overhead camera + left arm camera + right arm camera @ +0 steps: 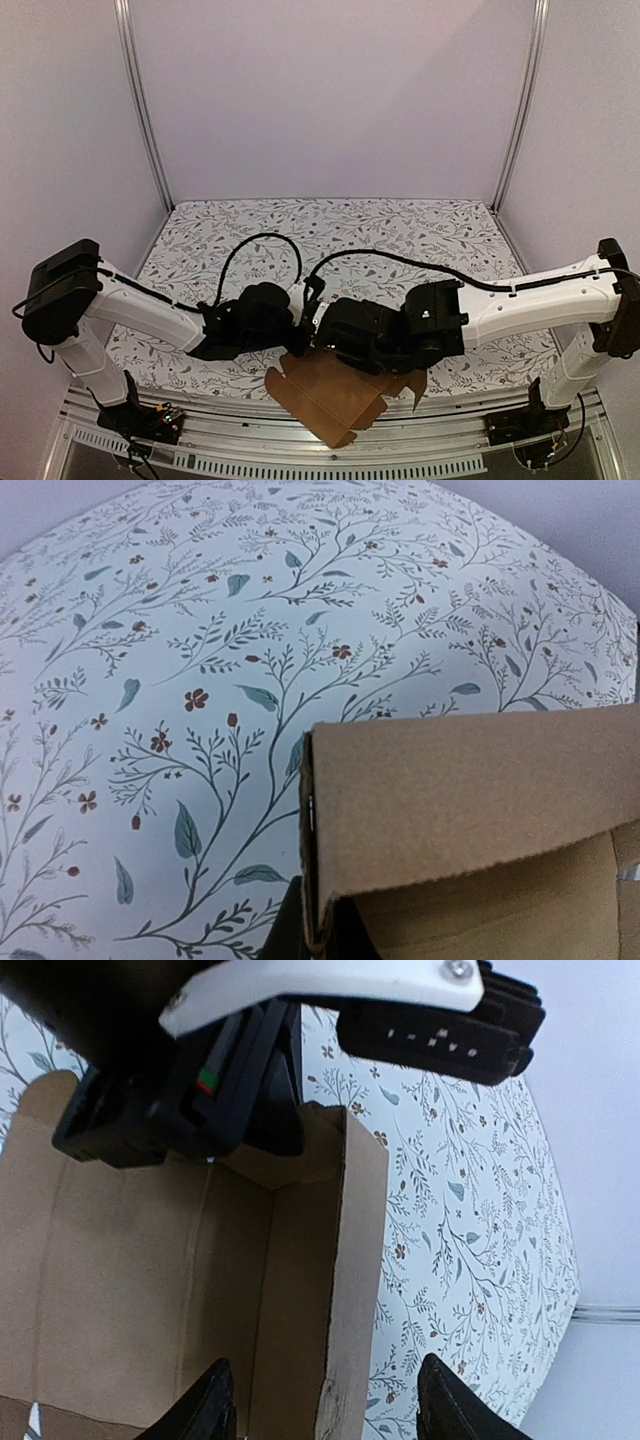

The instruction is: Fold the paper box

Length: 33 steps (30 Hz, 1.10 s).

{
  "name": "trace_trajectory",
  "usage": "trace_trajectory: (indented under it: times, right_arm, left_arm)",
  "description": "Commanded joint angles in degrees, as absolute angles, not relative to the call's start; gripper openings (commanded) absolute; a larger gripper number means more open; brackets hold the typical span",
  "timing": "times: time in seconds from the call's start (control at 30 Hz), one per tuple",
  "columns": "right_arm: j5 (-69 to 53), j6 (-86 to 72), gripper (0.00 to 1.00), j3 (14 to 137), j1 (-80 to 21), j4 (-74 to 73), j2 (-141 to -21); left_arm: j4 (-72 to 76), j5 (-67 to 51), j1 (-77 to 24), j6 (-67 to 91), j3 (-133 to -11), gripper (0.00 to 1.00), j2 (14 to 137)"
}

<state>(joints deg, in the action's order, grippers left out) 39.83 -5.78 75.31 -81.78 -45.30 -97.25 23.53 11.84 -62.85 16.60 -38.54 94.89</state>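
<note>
The paper box [335,395] is a brown cardboard sheet, partly folded, lying at the table's near edge between the two arms. My left gripper [298,335] is shut on the end of a raised side wall; in the left wrist view its dark fingertips pinch the cardboard edge [318,925] and the wall [470,800] stands upright. My right gripper [325,1410] is open, with its fingers [210,1405] on either side of the same raised wall [350,1260] and not touching it. The left gripper's body [190,1100] shows at the top of the right wrist view, at the box corner.
The table is covered with a floral-patterned cloth [400,240]. White enclosure walls with metal posts [145,110] stand at the back and sides. The table's metal front rail [330,450] runs just below the box. Black cables [260,240] arch over both wrists.
</note>
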Motion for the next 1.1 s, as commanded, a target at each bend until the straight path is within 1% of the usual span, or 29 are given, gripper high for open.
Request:
trace_trajectory:
  times: [0.0, 0.13, 0.33, 0.43, 0.5, 0.6, 0.63, 0.67, 0.73, 0.77, 0.87, 0.9, 1.07]
  right_arm:
    - [31.9, -7.9, 0.61, 72.9, -77.8, -39.4, -88.8]
    - [28.6, -8.6, 0.61, 70.1, -73.4, -35.9, -83.4]
    - [26.9, -9.6, 0.61, 64.4, -68.0, -30.2, -77.5]
    - [25.1, -11.1, 0.58, 60.8, -65.0, -26.9, -75.7]
    - [23.5, -13.2, 0.55, 58.9, -62.5, -24.8, -74.9]
    - [18.5, -16.3, 0.52, 57.0, -58.9, -20.6, -74.9]
    - [16.7, -16.8, 0.49, 55.7, -57.8, -18.8, -74.9]
    - [14.4, -18.1, 0.44, 54.7, -56.4, -16.5, -75.0]
    - [9.9, -19.9, 0.28, 53.3, -53.5, -13.2, -75.9]
    - [8.7, -21.3, 0.18, 53.0, -52.6, -12.0, -76.7]
    - [6.4, -22.8, 0.02, 52.6, -51.4, -9.2, -78.5]
    - [5.6, -23.3, 0.0, 52.7, -51.3, -8.4, -79.3]
    - [-0.2, -25.8, 0.0, 54.4, -51.2, -2.6, -84.1]
  left_arm:
    - [20.8, 14.9, -63.5, 11.1, -42.3, 0.0, 96.0]
    - [20.3, 12.7, -62.8, 6.1, -44.9, 0.0, 97.2]
    - [18.3, 8.9, -60.2, 1.7, -49.6, 0.0, 99.2]
    - [19.2, 7.8, -59.1, 0.2, -50.4, 0.0, 100.8]
    - [18.9, 5.0, -58.1, 0.3, -51.0, 0.0, 102.0]
    - [20.2, 1.9, -57.5, 0.5, -50.5, 0.0, 102.9]
    - [21.4, 2.1, -57.4, 0.6, -49.8, 0.0, 103.1]
    - [22.7, 2.1, -57.3, 0.8, -49.3, 0.0, 103.5]
    - [24.0, 1.6, -57.1, 1.0, -48.9, 0.0, 104.4]
    - [24.8, 1.4, -56.9, 1.0, -48.8, 0.0, 104.5]
    - [27.3, 1.2, -56.8, 0.8, -48.0, 0.0, 104.8]
    - [27.5, 1.1, -56.8, 0.9, -48.1, 0.0, 105.1]
    - [28.1, 0.4, -56.8, 1.8, -48.4, 0.0, 106.6]
